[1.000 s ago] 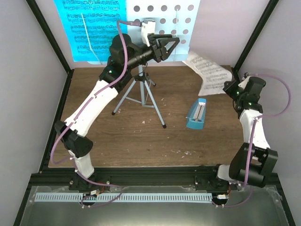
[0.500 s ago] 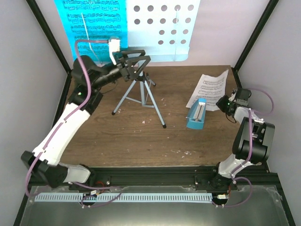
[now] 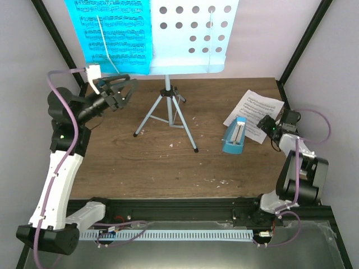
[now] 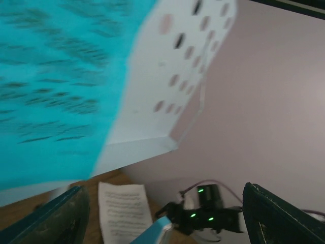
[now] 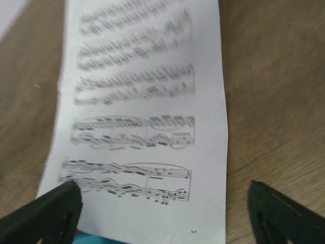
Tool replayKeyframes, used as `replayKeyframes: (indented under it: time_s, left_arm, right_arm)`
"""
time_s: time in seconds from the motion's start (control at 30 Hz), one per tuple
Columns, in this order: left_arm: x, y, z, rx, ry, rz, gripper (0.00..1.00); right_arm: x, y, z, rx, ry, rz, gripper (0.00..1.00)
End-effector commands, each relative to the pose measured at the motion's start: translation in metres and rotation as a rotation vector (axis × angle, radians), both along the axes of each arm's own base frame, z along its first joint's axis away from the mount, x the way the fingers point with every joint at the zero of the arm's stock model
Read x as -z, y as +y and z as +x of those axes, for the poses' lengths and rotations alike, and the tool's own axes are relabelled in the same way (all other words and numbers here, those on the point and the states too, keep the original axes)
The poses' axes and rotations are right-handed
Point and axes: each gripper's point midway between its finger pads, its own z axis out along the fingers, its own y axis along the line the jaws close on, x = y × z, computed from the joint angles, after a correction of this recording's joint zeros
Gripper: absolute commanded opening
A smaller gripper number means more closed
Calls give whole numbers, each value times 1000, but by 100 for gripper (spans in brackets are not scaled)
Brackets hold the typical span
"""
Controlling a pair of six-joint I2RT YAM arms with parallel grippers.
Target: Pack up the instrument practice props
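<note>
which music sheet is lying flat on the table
The white sheet: it lies flat on the wooden table beside the teal metronome. The cyan sheet is propped upright on the music stand.

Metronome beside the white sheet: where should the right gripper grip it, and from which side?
Pinch the teal metronome across its side faces, low near the wider base, probably from the side facing the open right gripper. It tapers toward the top, so a high grip could slip.
</note>
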Motion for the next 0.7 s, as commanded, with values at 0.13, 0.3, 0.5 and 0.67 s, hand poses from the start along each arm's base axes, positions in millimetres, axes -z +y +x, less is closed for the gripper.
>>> replayKeyframes:
  time_s: [0.13, 0.3, 0.5, 0.67]
  left_arm:
    - [21, 54, -7, -70, 92, 15, 84]
    - [18, 67, -6, -201, 79, 98, 84]
    - [-1, 80, -4, -310, 54, 132, 84]
    - [-7, 82, -2, -316, 60, 91, 83]
  right_arm:
    - [-219, 15, -7, -66, -536, -130, 100]
    - [-321, 79, -31, -344, -790, -34, 100]
    - [-395, 207, -50, -754, -899, 28, 97]
    - [-438, 300, -85, -1016, -990, 101, 93]
